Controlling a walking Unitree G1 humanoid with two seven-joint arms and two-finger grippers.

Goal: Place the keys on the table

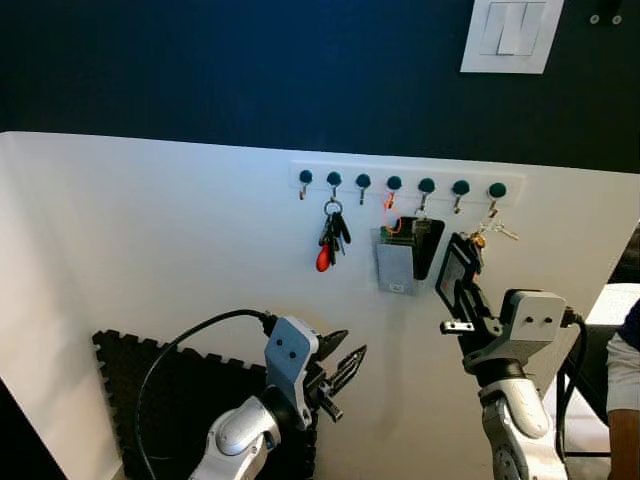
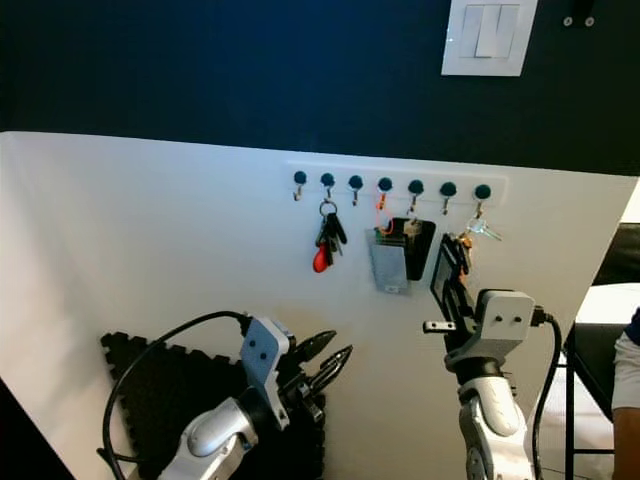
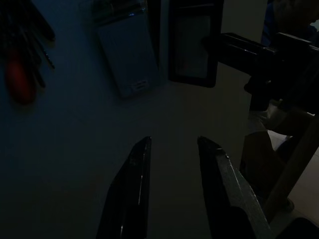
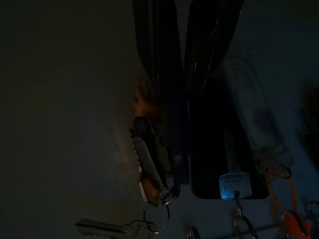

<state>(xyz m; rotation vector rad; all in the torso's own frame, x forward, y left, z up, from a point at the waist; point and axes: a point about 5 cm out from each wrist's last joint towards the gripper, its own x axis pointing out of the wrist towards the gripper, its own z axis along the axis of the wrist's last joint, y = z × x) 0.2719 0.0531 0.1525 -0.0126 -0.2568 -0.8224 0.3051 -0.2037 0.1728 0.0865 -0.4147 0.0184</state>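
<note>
Nearest the lens, low in the left eye frame: left gripper, fingers apart with nothing between them, aimed at the white wall panel ahead of a black foam mat at lower left. Right of centre: right gripper, raised to the hook rail and standing just below the sixth hook from the left. Fingers narrowly parted in the right wrist view, closing around a small keychain but not visibly clamped; grip unconfirmed. Target judged to be the keys hanging at the right end of the rail, upper right of the frame, just beside the gripper tips. Also on the rail: a second bunch with a red fob at centre, a grey card holder and a dark holder beside it. Progress: early stage. Approach to the hooks done; grasp, lift-off from the hook, carry and placement all outstanding. Table not identifiable. Wrist views very dark; contact between fingers and key ring hard to judge. Right forearm cut off at the lower edge. Light switch cropped at the top edge; part of a person at the right edge.
</note>
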